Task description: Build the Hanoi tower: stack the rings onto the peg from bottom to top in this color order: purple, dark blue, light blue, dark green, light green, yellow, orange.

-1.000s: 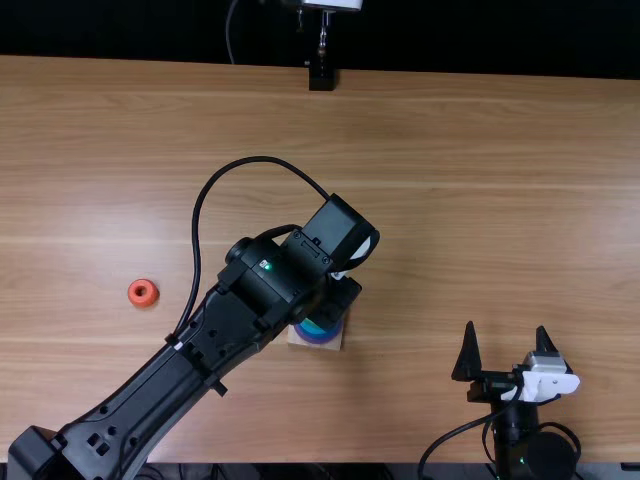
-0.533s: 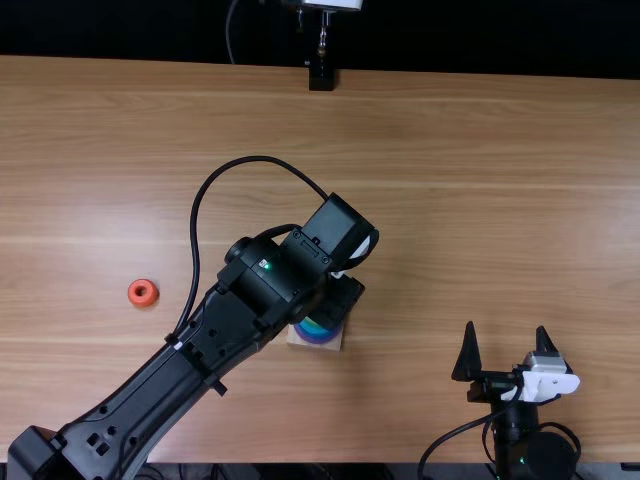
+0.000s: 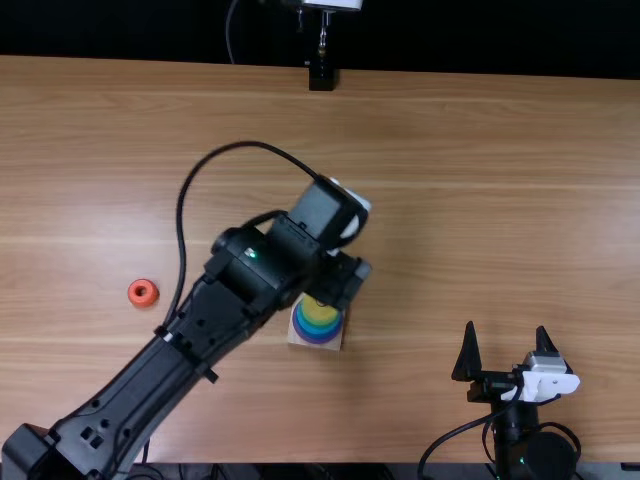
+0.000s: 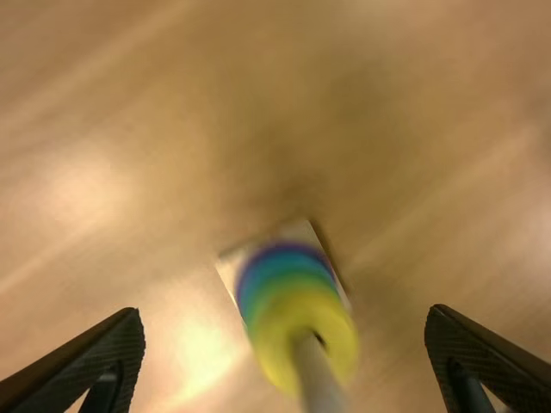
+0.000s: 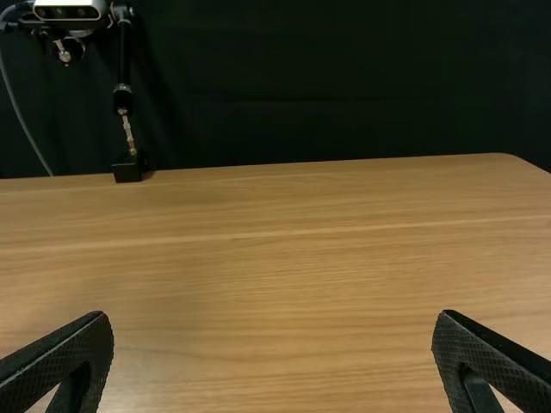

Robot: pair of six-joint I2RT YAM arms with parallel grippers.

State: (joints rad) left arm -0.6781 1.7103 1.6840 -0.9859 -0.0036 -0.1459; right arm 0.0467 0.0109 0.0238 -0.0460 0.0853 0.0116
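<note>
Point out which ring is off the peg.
The orange ring, lying by itself on the table at the left in the top view; the yellow ring and the rings beneath it surround the peg.

Table (image 3: 480, 200), light brown wood, straight far edge, with articles resting on it.
Surface smooth, grain running side to side in the top view, with pale patches of reflected light toward the left; one orange ring (image 3: 134, 299), lying flat, hole upward, left of the middle; one square base (image 3: 298, 341), pale wood, near the middle, partly covered from above, well apart from the ring; one black stand foot (image 3: 321, 78), blocky, at the far edge.
</note>
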